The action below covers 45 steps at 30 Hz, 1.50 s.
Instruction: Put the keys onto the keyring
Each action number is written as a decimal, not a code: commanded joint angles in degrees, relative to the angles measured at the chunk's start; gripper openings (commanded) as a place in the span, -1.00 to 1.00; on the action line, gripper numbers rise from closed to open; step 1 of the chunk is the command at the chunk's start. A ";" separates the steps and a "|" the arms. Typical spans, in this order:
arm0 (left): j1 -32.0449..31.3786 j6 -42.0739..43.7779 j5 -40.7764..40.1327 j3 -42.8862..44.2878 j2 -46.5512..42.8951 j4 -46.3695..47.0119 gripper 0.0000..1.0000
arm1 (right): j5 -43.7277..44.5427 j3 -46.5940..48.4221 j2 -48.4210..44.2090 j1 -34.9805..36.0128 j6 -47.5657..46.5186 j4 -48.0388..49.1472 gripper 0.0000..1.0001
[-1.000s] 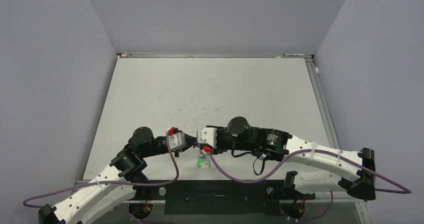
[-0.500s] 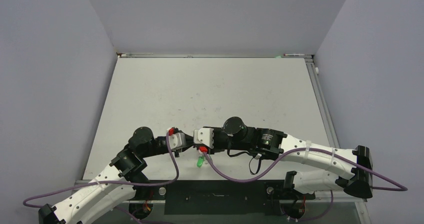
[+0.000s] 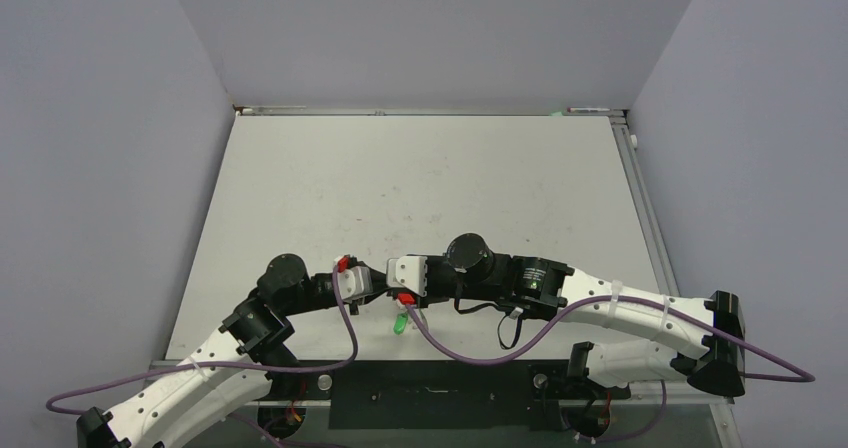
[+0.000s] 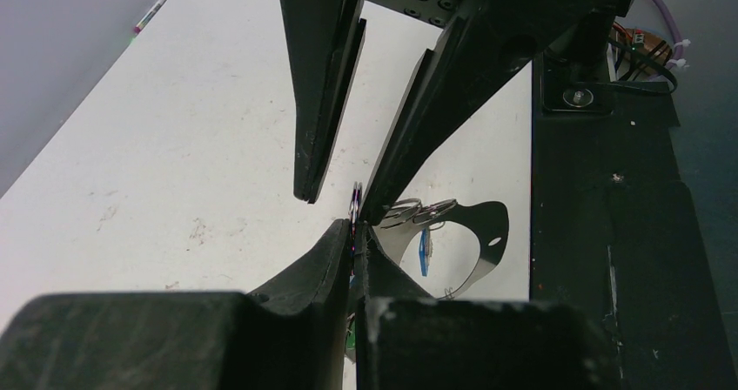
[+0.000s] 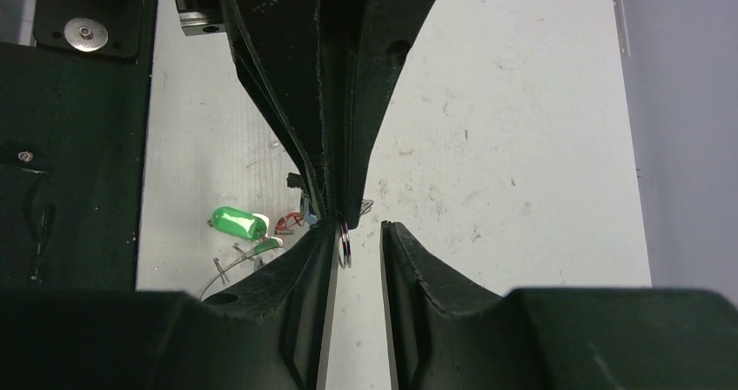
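My left gripper (image 4: pixel 354 233) is shut on a small split ring (image 4: pixel 355 200), held upright at its tips. The ring also shows in the right wrist view (image 5: pixel 345 245), between the open fingers of my right gripper (image 5: pixel 358 235) and close to its left finger (image 5: pixel 318 259). In the top view the two grippers meet tip to tip (image 3: pixel 385 288). Below them hang keys with a green tag (image 5: pixel 237 223), a red tag (image 5: pixel 286 225) and a blue tag (image 4: pixel 424 252). The edge of a flat metal bottle opener curves under the green tag. The key blades are mostly hidden.
The black base plate (image 4: pixel 609 233) and the table's near edge lie right beside the grippers. The white table (image 3: pixel 430 188) stretches away to the grey back and side walls. Purple cables loop from both arms near the bases.
The right arm has shifted a little to the left, closer to the left gripper. The green tag has stayed where it was. The left arm has stayed put.
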 commanded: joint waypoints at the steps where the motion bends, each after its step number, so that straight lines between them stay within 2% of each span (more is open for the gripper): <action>1: -0.36 0.83 0.29 3.53 -0.73 2.55 -1.00 | 1.87 1.00 -0.05 0.11 -0.31 2.34 -0.49; 8: -0.47 0.93 0.18 3.53 -0.74 2.38 -1.00 | 2.92 0.77 -0.24 0.05 -0.54 1.81 -0.28; 18: -0.59 1.11 -0.12 3.53 -0.77 2.26 -1.00 | 2.35 0.02 -0.72 0.07 -0.94 1.87 -0.38; 26: -0.76 1.29 -0.32 3.53 -0.77 2.01 -1.00 | 2.66 -0.03 -0.62 0.11 -0.90 1.31 -0.26; 39: -0.91 1.57 -0.68 3.61 -1.04 1.77 -1.00 | 0.81 0.27 -0.53 0.19 -0.88 -0.63 -0.52; 42: -0.90 1.64 -0.83 3.56 -1.18 1.80 -1.00 | 0.31 0.27 -0.37 0.14 -0.83 -0.87 -0.66; 45: -0.95 1.64 -0.75 3.53 -1.38 1.92 -1.00 | -0.10 -0.07 -0.29 0.13 -0.98 -0.41 -0.88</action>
